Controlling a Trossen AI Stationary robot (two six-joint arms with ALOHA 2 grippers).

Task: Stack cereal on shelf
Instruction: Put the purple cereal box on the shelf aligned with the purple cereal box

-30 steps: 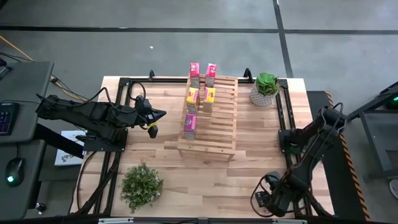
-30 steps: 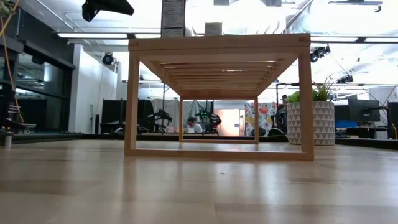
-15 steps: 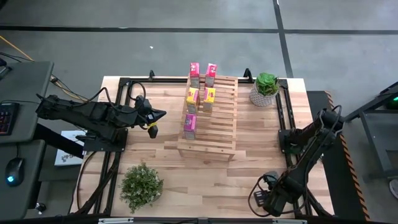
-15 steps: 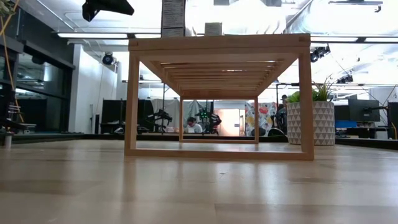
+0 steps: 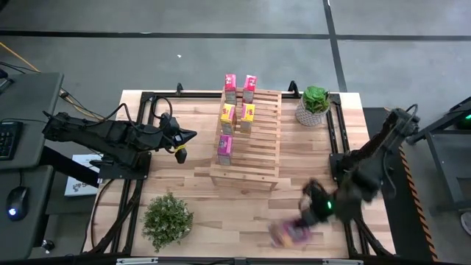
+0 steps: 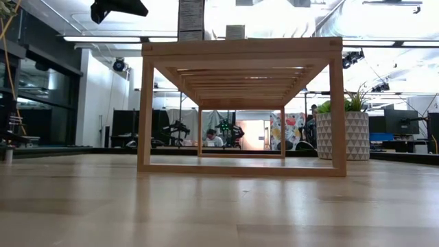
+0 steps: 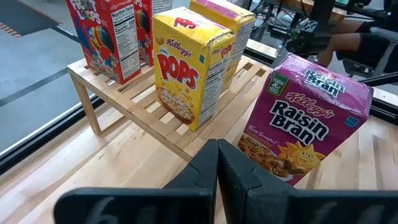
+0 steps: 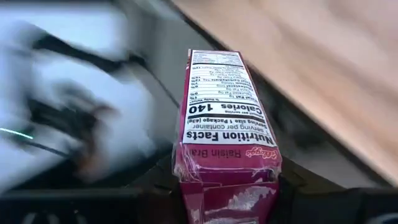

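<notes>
The shelf (image 5: 246,136), a light-wood slatted rack, stands mid-table and carries several cereal boxes: red ones (image 5: 230,87) at the far end, yellow ones (image 5: 228,116) in the middle, and a magenta one (image 5: 224,147) nearest. My left gripper (image 5: 180,145) hovers shut to the left of the shelf, touching nothing. Its wrist view shows the magenta Raisin Bran box (image 7: 305,124) and a yellow box (image 7: 186,68) ahead of it. My right gripper (image 5: 305,217) is over the table's near right part, shut on another magenta cereal box (image 8: 227,137), which is blurred in the high view (image 5: 291,234). My right gripper pinches the magenta box between its two fingers, one on each broad face, near the end closest to the wrist (image 8: 186,186). The narrow nutrition-facts side (image 8: 224,118) faces the wrist camera. The fingers slant down from the table's right. The box sticks out ahead of them, lifted clear of the table.
A potted plant in a white pot (image 5: 315,105) stands right of the shelf's far end. A bushy green plant (image 5: 167,219) sits at the near left. Black rails (image 5: 335,140) run along the table's sides. Bare planks (image 5: 243,213) lie in front of the shelf.
My right gripper has risen over the table's near right part, shifted a little toward the shelf, and rolled as it went. A magenta cereal box now shows in its fingers, clear of the table. The left arm has kept still.
</notes>
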